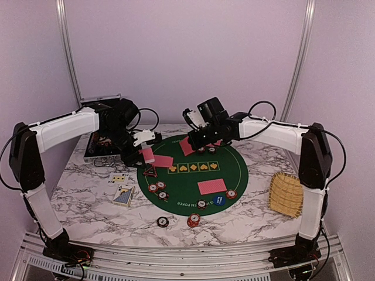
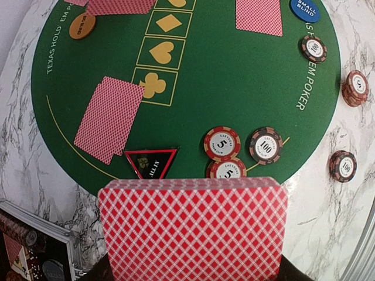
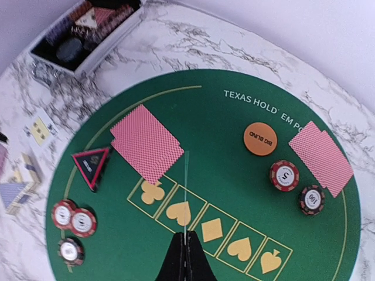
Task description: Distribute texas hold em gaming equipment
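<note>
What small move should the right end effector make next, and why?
Probably lower the right end effector and lay its playing card, seen edge-on, flat in the heart box it lines up with in the wrist view. All five suit boxes are bare, while red-backed card piles already sit near the edge of the green mat.

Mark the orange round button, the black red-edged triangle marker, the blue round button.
Orange round button point(image 3: 259, 139): right wrist view, face centre.
Black red-edged triangle marker point(image 2: 151, 161): left wrist view, black centre.
Blue round button point(image 2: 304, 9): left wrist view, printed face.
</note>
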You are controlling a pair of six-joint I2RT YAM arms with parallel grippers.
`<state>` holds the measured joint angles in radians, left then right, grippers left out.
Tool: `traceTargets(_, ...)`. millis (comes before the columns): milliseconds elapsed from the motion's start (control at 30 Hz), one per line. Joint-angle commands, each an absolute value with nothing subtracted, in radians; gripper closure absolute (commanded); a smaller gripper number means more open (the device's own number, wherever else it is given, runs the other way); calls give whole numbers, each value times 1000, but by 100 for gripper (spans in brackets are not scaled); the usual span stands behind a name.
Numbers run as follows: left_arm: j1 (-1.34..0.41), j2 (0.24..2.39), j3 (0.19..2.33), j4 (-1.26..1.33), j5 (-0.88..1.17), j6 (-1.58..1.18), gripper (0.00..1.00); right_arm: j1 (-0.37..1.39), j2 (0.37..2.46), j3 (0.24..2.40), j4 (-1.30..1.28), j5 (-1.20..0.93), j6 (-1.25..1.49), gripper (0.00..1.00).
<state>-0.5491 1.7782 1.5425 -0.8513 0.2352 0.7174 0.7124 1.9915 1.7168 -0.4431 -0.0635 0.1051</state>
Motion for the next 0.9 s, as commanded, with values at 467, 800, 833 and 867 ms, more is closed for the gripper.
traceTargets(467, -494, 1638, 1446, -864, 257, 711, 100, 941, 2125, 1501, 101, 711, -693, 100)
traceTargets(800, -489, 1629, 1449, -870, 253, 715, 100, 943, 2195, 1506, 67, 524, -671, 100)
traceTargets(833, -489, 1633, 1451, -870, 253, 715, 100, 943, 2199, 1510, 45, 510, -660, 100)
traceTargets(867, -489, 1634, 1454, -871, 254, 715, 100, 943, 2201, 1513, 23, 492, -646, 100)
